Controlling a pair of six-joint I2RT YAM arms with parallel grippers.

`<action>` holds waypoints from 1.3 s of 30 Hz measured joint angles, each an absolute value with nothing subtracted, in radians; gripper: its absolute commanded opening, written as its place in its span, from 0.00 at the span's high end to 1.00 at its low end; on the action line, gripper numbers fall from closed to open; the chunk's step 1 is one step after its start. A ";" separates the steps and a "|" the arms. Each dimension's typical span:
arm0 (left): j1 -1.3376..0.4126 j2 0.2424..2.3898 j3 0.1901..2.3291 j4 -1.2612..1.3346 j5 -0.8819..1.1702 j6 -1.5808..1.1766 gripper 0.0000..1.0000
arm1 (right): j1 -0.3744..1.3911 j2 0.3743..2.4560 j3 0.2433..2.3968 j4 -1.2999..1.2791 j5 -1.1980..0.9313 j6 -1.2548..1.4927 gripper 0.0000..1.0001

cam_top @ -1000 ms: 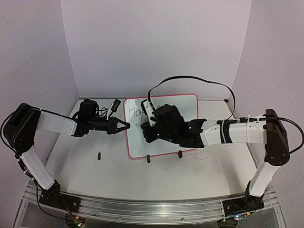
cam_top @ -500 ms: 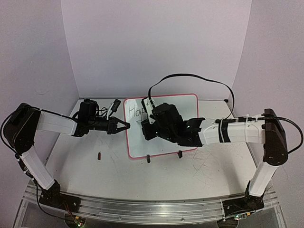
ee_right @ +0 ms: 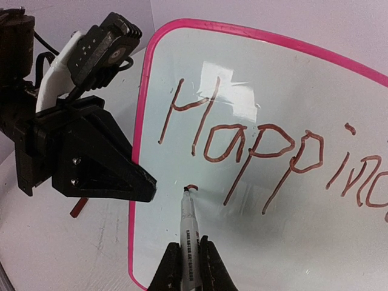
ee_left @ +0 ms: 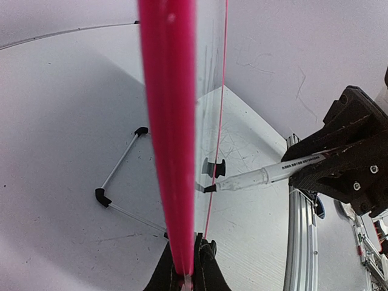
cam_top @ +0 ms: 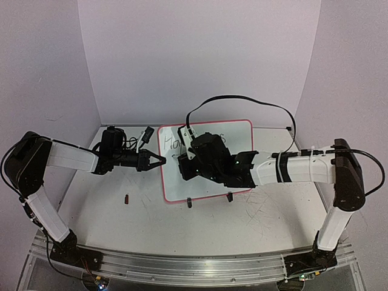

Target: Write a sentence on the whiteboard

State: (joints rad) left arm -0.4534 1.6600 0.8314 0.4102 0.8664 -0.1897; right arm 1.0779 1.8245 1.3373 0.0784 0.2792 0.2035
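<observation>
The whiteboard [cam_top: 242, 132], with its pink frame, stands tilted at the middle of the table. My left gripper [cam_top: 159, 160] is shut on the board's left edge, seen edge-on in the left wrist view [ee_left: 170, 121]. My right gripper [ee_right: 189, 244] is shut on a white marker [ee_right: 188, 212]. The marker's tip touches the board [ee_right: 291, 236] under the first line. The sentence [ee_right: 267, 151] reads "Happin" in red-brown strokes, and the rest runs out of view. A short curved stroke [ee_right: 193, 187] sits at the marker tip. The marker also shows in the left wrist view [ee_left: 267, 176].
A small dark red cap [cam_top: 127, 198] lies on the table left of the board. Two black clip feet [cam_top: 189, 203] hold the board's near edge. A black cable [cam_top: 242, 98] arcs above the board. Purple walls close in the back and sides.
My right gripper has moved slightly left with the marker, at the start of a second line, uncovering lettering at the board's right. The left gripper has not moved.
</observation>
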 measured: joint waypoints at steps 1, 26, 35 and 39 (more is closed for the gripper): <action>-0.453 1.660 0.831 0.410 0.866 -0.190 1.00 | 1.078 1.825 1.338 0.078 0.278 0.204 1.00; -0.453 1.660 0.832 0.409 0.864 -0.186 1.00 | 1.081 1.827 1.324 0.053 0.240 0.238 1.00; -0.453 1.660 0.832 0.408 0.864 -0.183 1.00 | 1.098 1.827 1.280 0.040 0.230 0.265 1.00; -0.453 1.660 0.832 0.409 0.865 -0.183 1.00 | 1.106 1.829 1.273 0.029 0.228 0.275 1.00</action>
State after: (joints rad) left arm -0.4534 1.6600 0.8322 0.4086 0.8646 -0.1829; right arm 1.1059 1.8292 1.2732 0.0294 0.2277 0.2752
